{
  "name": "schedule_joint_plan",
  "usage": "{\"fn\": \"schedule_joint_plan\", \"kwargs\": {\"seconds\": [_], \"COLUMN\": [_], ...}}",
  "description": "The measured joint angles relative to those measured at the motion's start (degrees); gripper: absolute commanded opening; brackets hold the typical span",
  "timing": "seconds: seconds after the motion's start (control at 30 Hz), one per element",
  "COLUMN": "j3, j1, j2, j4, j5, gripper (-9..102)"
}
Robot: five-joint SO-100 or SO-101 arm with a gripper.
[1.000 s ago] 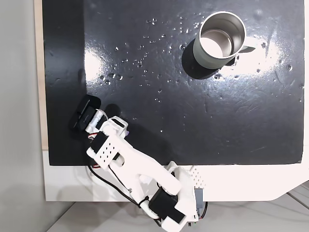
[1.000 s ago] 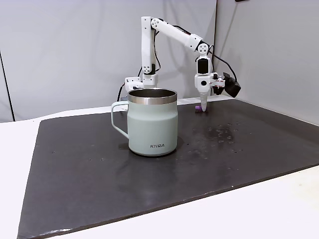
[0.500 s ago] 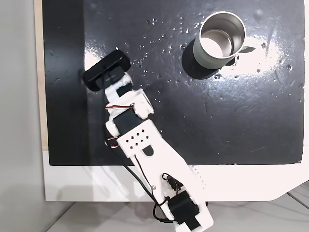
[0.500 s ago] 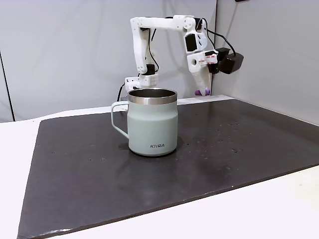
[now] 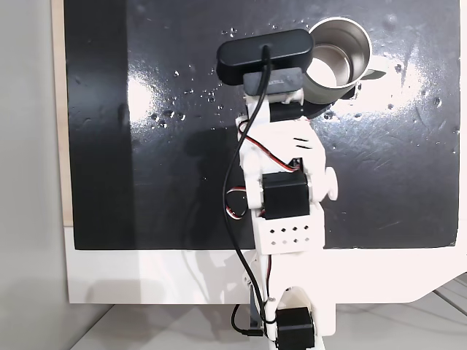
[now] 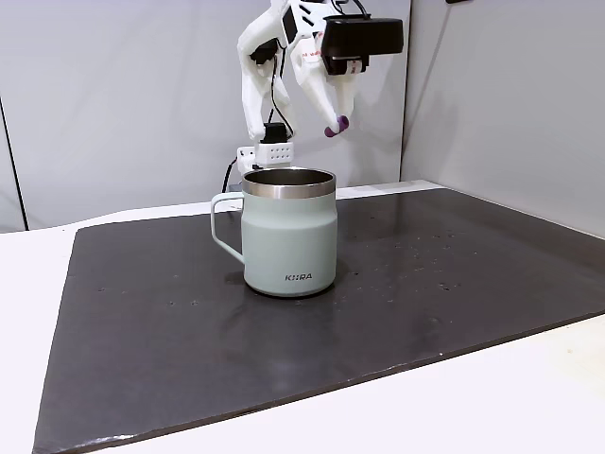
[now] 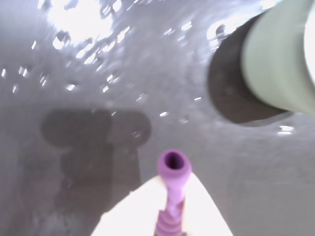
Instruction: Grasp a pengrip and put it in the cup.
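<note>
The pengrip (image 6: 334, 126), a small purple ridged tube, hangs high above the mat with my gripper (image 6: 330, 119) shut on it. In the wrist view the pengrip (image 7: 173, 169) sticks out past the white fingertips (image 7: 147, 206), open end forward. The cup (image 6: 288, 232), a grey-green steel mug with a handle on its left, stands on the mat in front of and below the gripper. From above, the cup (image 5: 339, 55) sits at the top right, and the black wrist camera (image 5: 266, 52) just left of it hides the gripper. The cup's wall (image 7: 278, 59) shows at the wrist view's upper right.
A black mat (image 5: 109, 146) covers most of the white table (image 5: 379, 277). The arm's base (image 5: 292, 321) sits at the bottom edge in the view from above. Grey walls (image 6: 113, 95) stand behind the table.
The arm has swung from the mat's left side toward the cup and risen, carrying the pengrip up off the mat to a point above the cup's rim height.
</note>
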Motion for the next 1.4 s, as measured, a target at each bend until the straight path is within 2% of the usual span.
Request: {"fn": "schedule_joint_plan", "kwargs": {"seconds": [0.23,0.5,0.8,1.13,1.2,1.33,1.4], "j3": [-1.85,-1.85,-1.76,5.54,5.98,5.98,5.98], "j1": [7.38,13.10,15.12,15.21,15.56,15.82,15.91], "j2": [0.00,-2.81,-7.91,-9.32,-9.32,-9.32,-9.32], "j4": [-4.92,-15.21,-26.81,-37.09,-38.06,-38.32,-38.32], "j5": [0.00,0.00,0.00,0.00,0.00,-0.35,-1.05], "gripper": [0,0,0,1,5,24,29]}}
